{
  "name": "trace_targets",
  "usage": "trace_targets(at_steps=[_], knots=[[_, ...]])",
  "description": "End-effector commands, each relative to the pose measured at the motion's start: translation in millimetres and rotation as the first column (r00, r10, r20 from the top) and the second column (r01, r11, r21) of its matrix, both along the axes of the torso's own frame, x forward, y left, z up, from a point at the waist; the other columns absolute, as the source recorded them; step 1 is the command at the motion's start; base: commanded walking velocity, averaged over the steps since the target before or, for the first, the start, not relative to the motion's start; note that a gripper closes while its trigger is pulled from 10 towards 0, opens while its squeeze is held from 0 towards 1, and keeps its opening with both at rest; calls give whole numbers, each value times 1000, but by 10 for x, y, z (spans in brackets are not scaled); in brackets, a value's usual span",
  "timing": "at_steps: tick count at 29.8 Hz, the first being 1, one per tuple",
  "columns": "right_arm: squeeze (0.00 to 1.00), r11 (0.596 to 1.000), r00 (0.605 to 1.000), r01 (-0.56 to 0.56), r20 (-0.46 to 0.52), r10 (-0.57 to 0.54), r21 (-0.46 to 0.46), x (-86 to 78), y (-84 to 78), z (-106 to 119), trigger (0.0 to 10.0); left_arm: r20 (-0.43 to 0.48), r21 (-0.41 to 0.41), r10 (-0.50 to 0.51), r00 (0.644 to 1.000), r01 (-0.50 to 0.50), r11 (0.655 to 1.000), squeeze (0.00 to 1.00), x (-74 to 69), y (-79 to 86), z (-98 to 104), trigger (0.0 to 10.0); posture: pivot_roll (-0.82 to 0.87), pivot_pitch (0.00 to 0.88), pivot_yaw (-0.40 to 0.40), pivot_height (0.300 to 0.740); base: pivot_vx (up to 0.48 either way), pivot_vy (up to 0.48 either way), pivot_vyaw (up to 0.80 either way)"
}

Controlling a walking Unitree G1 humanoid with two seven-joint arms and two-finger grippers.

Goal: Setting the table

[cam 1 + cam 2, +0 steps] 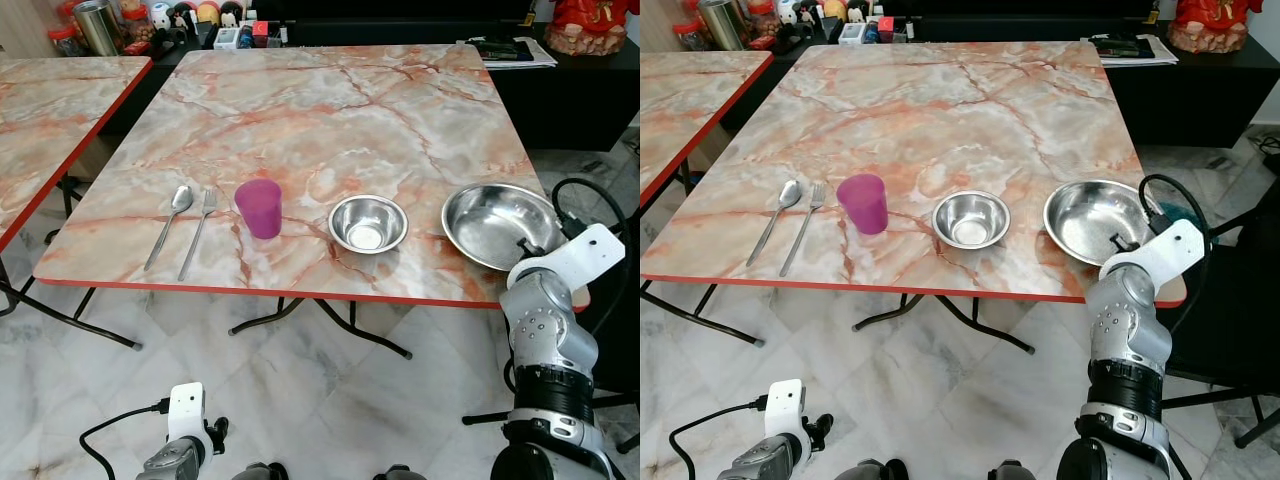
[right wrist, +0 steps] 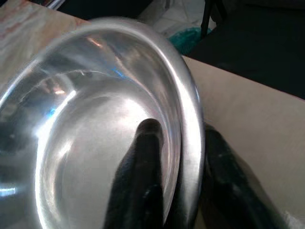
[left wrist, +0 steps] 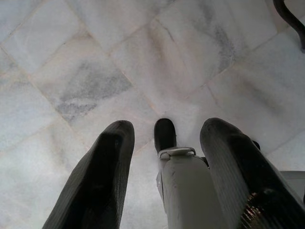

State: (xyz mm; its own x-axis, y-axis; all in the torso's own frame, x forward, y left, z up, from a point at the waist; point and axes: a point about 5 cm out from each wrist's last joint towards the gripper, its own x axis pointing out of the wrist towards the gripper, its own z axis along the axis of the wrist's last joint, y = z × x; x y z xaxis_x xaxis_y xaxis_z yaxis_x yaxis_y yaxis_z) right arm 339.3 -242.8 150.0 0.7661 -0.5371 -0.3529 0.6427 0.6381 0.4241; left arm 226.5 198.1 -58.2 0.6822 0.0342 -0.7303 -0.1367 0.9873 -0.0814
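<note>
Jaws of the right gripper (image 2: 174, 191) pinch the rim of the large steel bowl (image 1: 497, 224) at the worktop's (image 1: 330, 110) near right corner (one finger inside, one outside). Leftward along the front edge sit a small bowl (image 1: 368, 223), purple cup (image 1: 259, 207), fork (image 1: 198, 232) and spoon (image 1: 170, 224). Left gripper (image 3: 167, 143) hangs with jaws apart above the marble floor (image 3: 86, 71).

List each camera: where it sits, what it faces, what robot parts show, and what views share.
Head eyes: look down at the marble table; right arm at the large steel bowl.
Left wrist: faces the floor; left pincer open.
Right wrist: right pincer straddling the large bowl's rim.
Shared: head and right wrist both show that bowl.
</note>
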Motion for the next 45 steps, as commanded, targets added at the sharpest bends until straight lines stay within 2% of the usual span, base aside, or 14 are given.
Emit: trace_targets(at_steps=[1,13,19,21,22,23,24,25,27,30,34,37,43,45], knots=[[0,1000,1000,11,-2,-11,16,3,10,-15,0,-23,14,-15,1000,15,1000,0,-52,12,-32,10000,-110,128,46,711,0,0,0],[0,995,990,99,100,-101,28,-8,-53,101,0,-19,20,-30,999,31,999,0,-53,4,-32,10000,-107,127,46,711,0,0,0],[0,986,969,165,192,-159,-19,-23,-133,262,0,-12,27,-28,1000,29,999,0,-52,4,-30,10000,-106,127,45,711,0,0,0],[0,987,942,158,305,-139,-38,5,-124,441,0,-11,43,-35,999,36,998,0,-50,11,-27,10000,-107,128,47,711,0,0,0],[0,987,942,158,305,-139,-38,5,-124,441,0,-11,43,-35,999,36,998,0,-50,11,-27,10000,-107,128,47,711,0,0,0],[0,990,924,129,370,-98,-60,25,-84,545,0,-10,51,-36,999,37,998,0,-50,17,-26,10000,-106,129,49,711,0,0,0],[0,990,898,89,440,-32,-110,44,-11,672,10000,-7,52,-32,999,33,998,0,-51,21,-25,10000,-107,131,51,711,0,0,0],[0,990,898,89,440,-32,-110,44,-11,672,10000,-7,52,-32,999,33,998,0,-51,21,-25,10000,-107,131,51,711,0,0,0],[0,971,858,45,506,82,-234,48,118,849,10000,-7,54,-30,1000,31,998,0,-58,23,-29,10000,-106,133,51,711,0,0,0],[0,962,822,36,556,126,-272,29,183,939,10000,-7,55,-28,1000,29,998,0,-69,21,-35,10000,-106,137,50,711,0,0,0],[0,915,787,33,574,224,-402,6,263,1047,10000,-12,57,-17,1000,18,998,0,-83,29,-43,10000,-108,140,58,711,0,0,0],[0,859,786,39,546,288,-510,-27,319,1072,10000,-16,59,-9,1000,10,998,0,-97,43,-49,10000,-104,143,59,711,0,123,0],[0,843,782,31,538,314,-538,-37,348,1066,10000,-15,59,-3,1000,4,998,0,-103,51,-51,10000,-103,143,58,711,0,461,0],[0,819,783,27,522,339,-573,-39,369,1064,10000,-17,59,0,1000,1,998,0,-108,58,-53,10000,-102,141,58,711,0,480,0]])
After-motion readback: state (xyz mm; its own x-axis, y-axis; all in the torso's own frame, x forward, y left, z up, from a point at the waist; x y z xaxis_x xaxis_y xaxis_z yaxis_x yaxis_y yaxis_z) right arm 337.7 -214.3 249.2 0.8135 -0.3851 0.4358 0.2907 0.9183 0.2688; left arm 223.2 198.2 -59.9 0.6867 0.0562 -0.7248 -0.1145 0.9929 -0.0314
